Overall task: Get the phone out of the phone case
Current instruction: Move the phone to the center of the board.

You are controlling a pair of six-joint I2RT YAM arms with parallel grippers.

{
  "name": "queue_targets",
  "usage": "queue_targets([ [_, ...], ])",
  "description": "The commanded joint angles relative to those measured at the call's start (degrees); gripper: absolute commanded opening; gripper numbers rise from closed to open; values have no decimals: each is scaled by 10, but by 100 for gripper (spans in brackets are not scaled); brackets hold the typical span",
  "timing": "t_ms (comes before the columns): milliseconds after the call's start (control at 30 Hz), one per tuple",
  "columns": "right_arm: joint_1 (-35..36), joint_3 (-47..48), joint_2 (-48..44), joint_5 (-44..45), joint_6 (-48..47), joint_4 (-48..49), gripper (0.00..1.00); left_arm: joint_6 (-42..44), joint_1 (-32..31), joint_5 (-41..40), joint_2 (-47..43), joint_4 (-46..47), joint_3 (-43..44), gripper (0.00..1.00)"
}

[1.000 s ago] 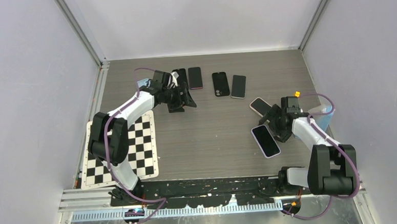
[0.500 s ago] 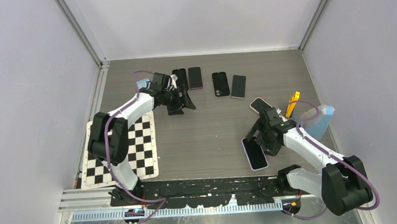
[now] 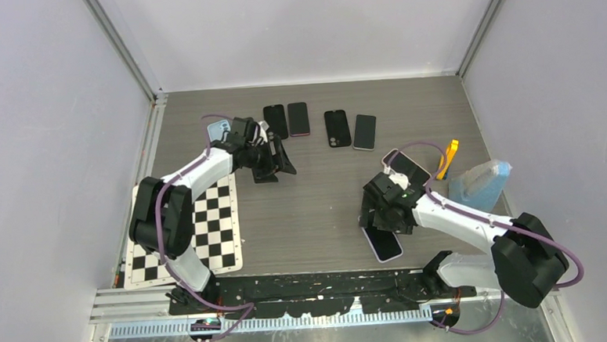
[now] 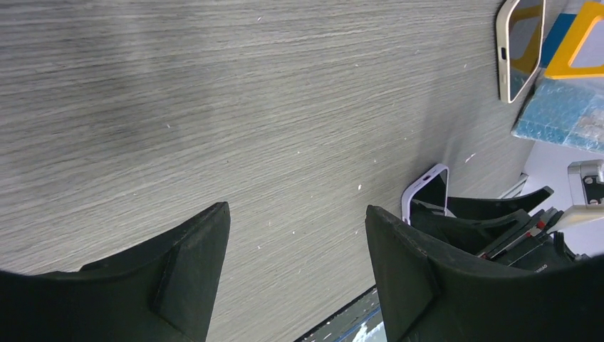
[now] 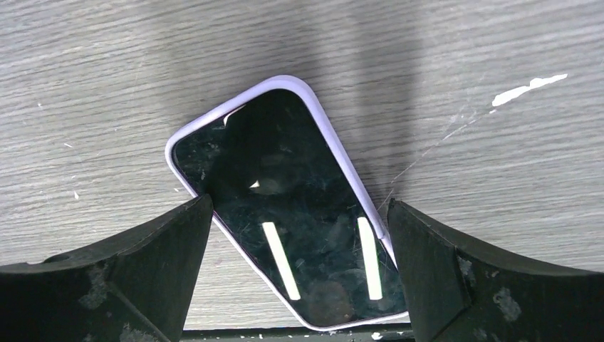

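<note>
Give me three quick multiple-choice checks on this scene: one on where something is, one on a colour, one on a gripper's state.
1. Where is the cased phone?
A. in a drawer
B. on the table under the right gripper
C. on a shelf

2. What colour is its case?
A. red
B. lilac
C. green

3. How is the left gripper?
A. shut on a phone
B. shut on nothing
C. open, nothing between its fingers

1 B: the right wrist view shows it flat on the table.
2 B: the rim is pale purple.
3 C: only bare table shows between its spread fingers.
</note>
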Motion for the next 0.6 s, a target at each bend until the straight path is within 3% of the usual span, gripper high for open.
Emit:
queue_targets([
  [0,25,25,19,9,-41,18,100,1,5,-9,-33,18,-2,72],
  [233,52,23,23,-36,-79,61,100,-2,5,-13,-36,18,-2,72],
  [567,73,38,48,-27,-116,54,100,0,6,-15,-35,14,1,72],
])
